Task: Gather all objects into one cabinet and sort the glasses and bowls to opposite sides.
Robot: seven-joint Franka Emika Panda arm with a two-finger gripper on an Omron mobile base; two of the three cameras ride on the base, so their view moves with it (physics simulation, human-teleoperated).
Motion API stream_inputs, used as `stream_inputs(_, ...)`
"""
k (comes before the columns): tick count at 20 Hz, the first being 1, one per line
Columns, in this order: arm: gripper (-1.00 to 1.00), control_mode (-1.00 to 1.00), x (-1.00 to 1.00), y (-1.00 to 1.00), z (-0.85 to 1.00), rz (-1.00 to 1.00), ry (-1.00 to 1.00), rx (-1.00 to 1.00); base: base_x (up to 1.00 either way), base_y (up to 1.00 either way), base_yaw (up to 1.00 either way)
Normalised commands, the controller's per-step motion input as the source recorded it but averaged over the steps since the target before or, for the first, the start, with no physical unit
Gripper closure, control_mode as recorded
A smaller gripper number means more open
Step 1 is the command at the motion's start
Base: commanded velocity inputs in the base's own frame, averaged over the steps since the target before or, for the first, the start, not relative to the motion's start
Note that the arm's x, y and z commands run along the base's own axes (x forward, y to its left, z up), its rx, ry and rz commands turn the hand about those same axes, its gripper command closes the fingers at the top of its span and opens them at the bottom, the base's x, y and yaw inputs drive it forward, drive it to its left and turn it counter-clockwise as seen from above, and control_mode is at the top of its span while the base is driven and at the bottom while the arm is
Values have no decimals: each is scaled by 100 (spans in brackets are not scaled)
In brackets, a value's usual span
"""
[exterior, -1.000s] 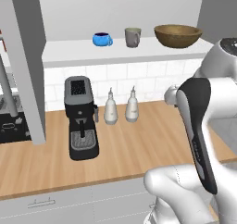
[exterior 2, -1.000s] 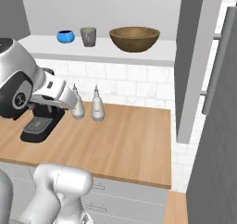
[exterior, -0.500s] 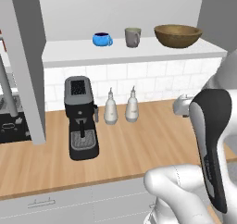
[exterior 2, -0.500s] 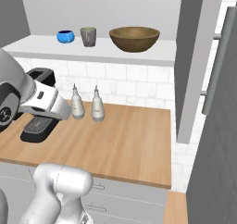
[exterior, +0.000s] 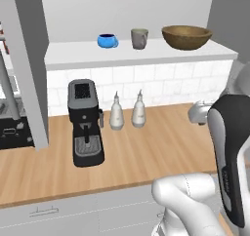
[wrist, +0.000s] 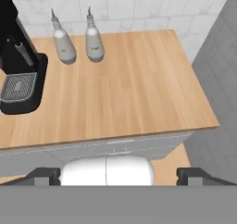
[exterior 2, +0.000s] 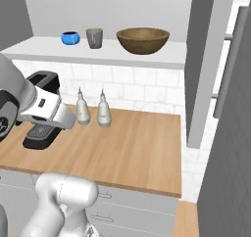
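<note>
Our claw (wrist: 118, 174) hangs wide open and empty over the worktop (wrist: 134, 89). Mug (exterior: 107, 40), grey cup (exterior: 139, 38) and wooden bowl (exterior: 186, 37) crowd the cabinet shelf (exterior: 146, 52); reaching in, we risk toppling a neighbour.

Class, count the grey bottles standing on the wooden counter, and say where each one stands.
2. One bottle stands by the tiled wall just right of the coffee machine; the second bottle stands close beside it, further right. None seems hidden.
</note>
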Motion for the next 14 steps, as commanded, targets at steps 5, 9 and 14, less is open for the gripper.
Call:
stream_inputs(5, -100, 100, 0, 0, 0, 0, 0, 0, -88, 11, 11)
stream_inputs(9, -100, 100, 0, 0, 0, 0, 0, 0, -72, 47, 34)
stream_inputs(14, -100, 100, 0, 0, 0, 0, 0, 0, -14, 61, 62)
